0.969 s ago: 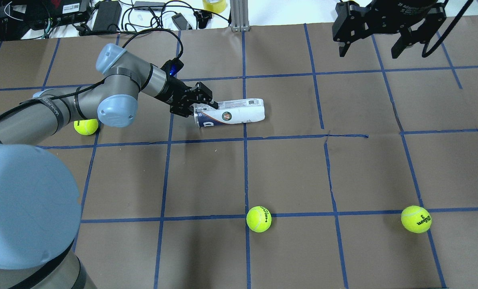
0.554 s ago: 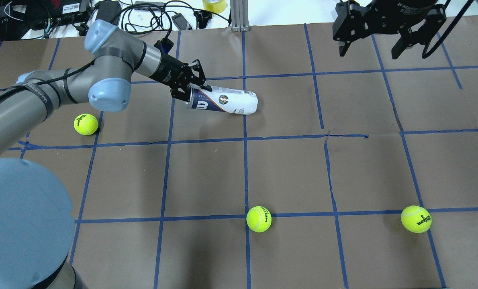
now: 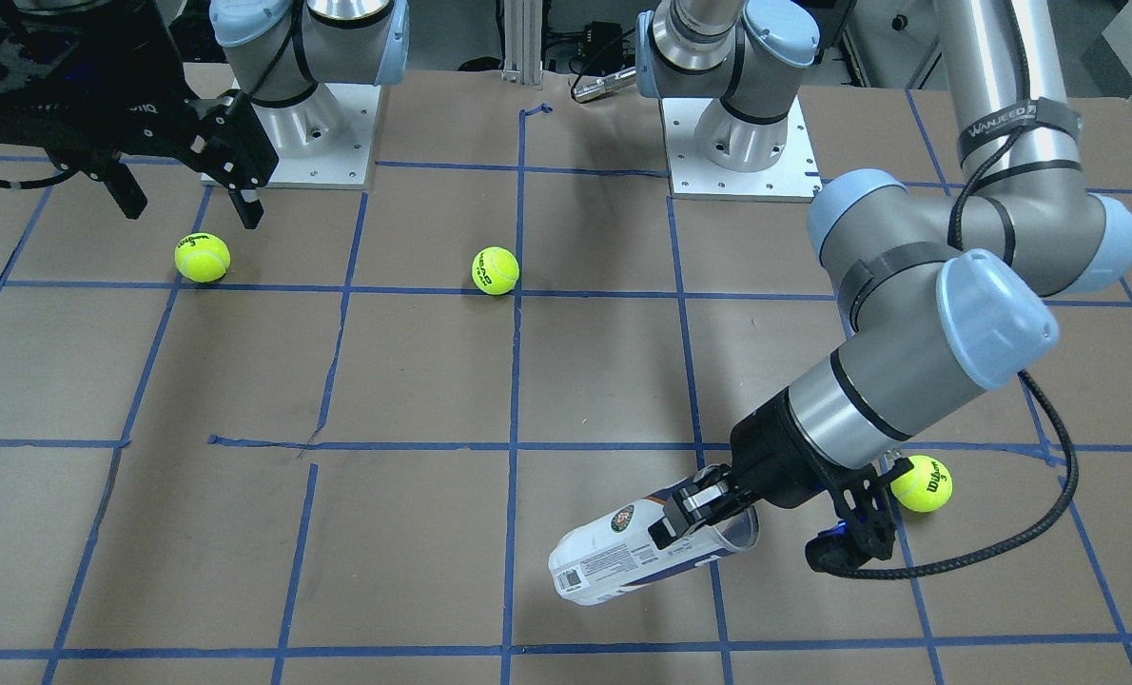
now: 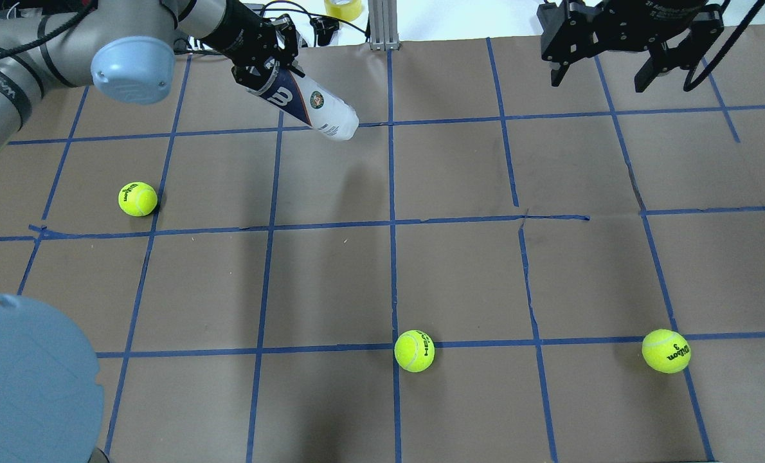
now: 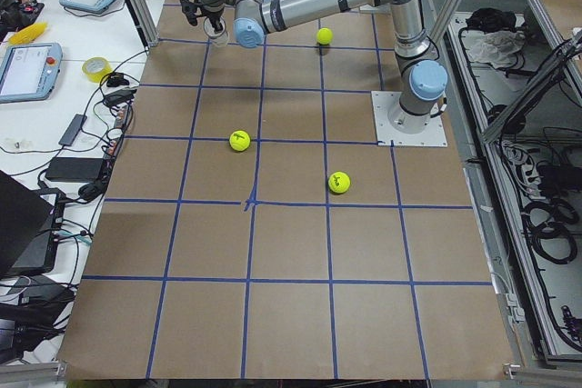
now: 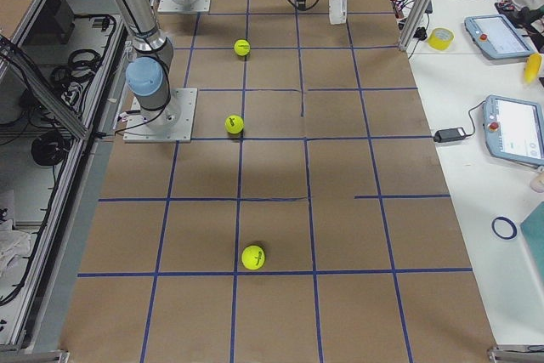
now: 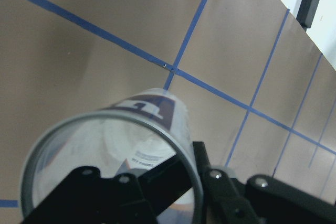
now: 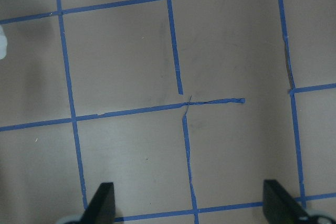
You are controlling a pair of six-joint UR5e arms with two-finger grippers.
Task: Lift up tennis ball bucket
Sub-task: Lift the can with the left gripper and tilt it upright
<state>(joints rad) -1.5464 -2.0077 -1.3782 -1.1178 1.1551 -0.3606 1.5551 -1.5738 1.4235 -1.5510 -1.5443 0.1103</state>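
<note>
The tennis ball bucket (image 4: 315, 106) is a clear can with a white and navy label. It hangs tilted in the air above the brown table, closed end lowest. My left gripper (image 4: 268, 64) is shut on its open rim, one finger inside and one outside, as the left wrist view (image 7: 173, 182) shows. The bucket (image 3: 623, 552) and left gripper (image 3: 709, 512) also show in the front view. My right gripper (image 4: 600, 78) is open and empty, high over the far right of the table; it also shows in the front view (image 3: 190, 205).
Five yellow-green tennis balls lie on the table: two left (image 4: 137, 199), one near middle (image 4: 414, 350), two near right (image 4: 666, 351). Cables, electronics and a tape roll (image 4: 342, 8) line the far edge beside an aluminium post (image 4: 379, 26).
My left arm has raised the bucket off the table and carried it toward the far edge. The bucket went from lying flat to hanging tilted. The right arm has barely moved.
</note>
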